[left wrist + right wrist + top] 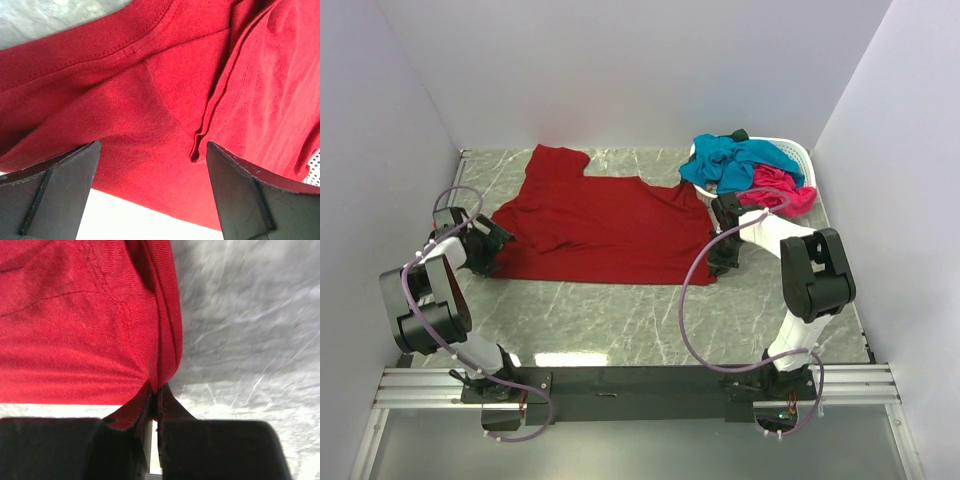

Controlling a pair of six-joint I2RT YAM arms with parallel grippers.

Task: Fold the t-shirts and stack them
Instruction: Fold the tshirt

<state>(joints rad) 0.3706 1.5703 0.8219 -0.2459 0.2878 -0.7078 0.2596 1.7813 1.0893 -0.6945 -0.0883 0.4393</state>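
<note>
A dark red t-shirt (600, 225) lies spread out on the marble table (620, 320). My left gripper (503, 243) is at the shirt's left edge, low over the cloth. In the left wrist view that gripper (153, 150) stands open, and red cloth (150, 90) with a seam fold fills the space between its fingers. My right gripper (718, 255) is at the shirt's right edge. In the right wrist view it (156, 390) is shut on a pinched fold of the red hem (75, 330). A teal-blue t-shirt (730, 165) and a hot pink t-shirt (780, 190) are heaped at the back right.
A white latticed basket (800, 155) stands at the back right under the heaped shirts, close behind my right arm. White walls close in the table on the left, back and right. Bare marble (250, 315) lies to the right of the red shirt's edge.
</note>
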